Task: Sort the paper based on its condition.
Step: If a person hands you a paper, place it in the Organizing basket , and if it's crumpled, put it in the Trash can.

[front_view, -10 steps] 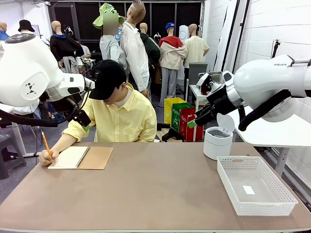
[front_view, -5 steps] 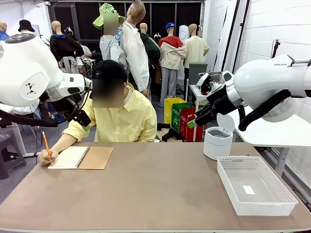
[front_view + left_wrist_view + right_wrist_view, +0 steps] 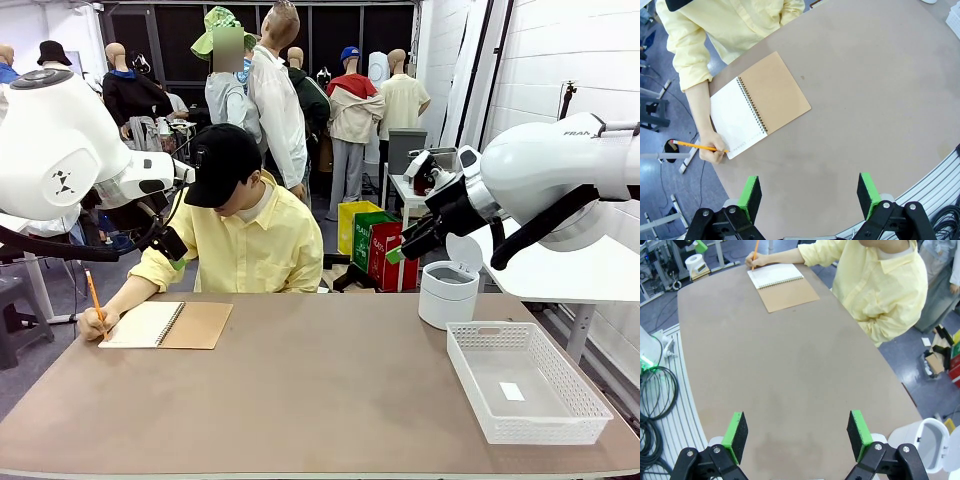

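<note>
No loose paper is in view. At the far left of the table a person in a yellow shirt writes with an orange pencil (image 3: 93, 293) on the white page of a spiral notebook (image 3: 165, 325) lying open with its brown cover beside the page. My left gripper (image 3: 810, 192) hangs open high over the table, with the notebook (image 3: 760, 105) below and ahead of it. In the front view it (image 3: 172, 248) sits raised beside the person's shoulder. My right gripper (image 3: 796, 434) is open too, with nothing between its green pads, high above the brown tabletop (image 3: 780, 370). In the front view it (image 3: 405, 245) hovers above the far right.
A white mesh basket (image 3: 590, 400) stands at the front right of the table with a small white slip in it. A white lidded bin (image 3: 447, 290) stands at the table's far right edge, also seen in the right wrist view (image 3: 932, 440). The person's writing hand (image 3: 98, 322) rests by the notebook.
</note>
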`<action>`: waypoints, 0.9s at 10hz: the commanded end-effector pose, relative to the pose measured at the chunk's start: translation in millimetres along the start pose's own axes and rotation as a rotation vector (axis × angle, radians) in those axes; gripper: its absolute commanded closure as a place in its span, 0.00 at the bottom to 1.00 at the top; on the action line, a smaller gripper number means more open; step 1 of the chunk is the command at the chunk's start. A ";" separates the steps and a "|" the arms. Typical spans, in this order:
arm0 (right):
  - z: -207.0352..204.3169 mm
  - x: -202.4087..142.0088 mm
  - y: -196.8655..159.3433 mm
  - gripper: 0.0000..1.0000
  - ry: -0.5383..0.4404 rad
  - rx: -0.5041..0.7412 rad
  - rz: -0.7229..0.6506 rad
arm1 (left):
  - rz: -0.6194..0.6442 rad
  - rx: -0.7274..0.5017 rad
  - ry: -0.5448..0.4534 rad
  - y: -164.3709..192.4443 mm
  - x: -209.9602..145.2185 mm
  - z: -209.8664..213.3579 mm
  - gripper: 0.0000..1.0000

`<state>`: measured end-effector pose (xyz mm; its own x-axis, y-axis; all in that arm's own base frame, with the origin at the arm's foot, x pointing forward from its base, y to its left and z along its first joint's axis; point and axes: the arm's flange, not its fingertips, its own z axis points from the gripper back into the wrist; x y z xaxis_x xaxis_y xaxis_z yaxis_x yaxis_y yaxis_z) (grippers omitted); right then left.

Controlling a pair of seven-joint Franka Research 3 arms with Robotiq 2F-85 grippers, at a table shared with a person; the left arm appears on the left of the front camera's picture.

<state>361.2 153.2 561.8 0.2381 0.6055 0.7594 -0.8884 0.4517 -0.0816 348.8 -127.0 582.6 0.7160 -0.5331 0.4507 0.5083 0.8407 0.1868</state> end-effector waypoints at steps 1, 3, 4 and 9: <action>-2.5 -0.5 -0.8 0.00 -0.009 0.017 -0.005 | -0.003 -0.001 -0.007 0.3 -0.3 0.6 0.00; -2.5 -0.5 -0.8 0.00 -0.009 0.017 -0.005 | -0.003 -0.001 -0.007 0.3 -0.3 0.6 0.00; -2.5 -0.5 -0.8 0.00 -0.009 0.017 -0.005 | -0.003 -0.001 -0.007 0.3 -0.3 0.6 0.00; -2.5 -0.5 -0.8 0.00 -0.009 0.017 -0.005 | -0.003 -0.001 -0.007 0.3 -0.3 0.6 0.00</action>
<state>361.2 153.2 561.8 0.2381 0.6055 0.7594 -0.8884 0.4517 -0.0816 348.8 -127.0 582.6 0.7160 -0.5331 0.4507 0.5083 0.8407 0.1868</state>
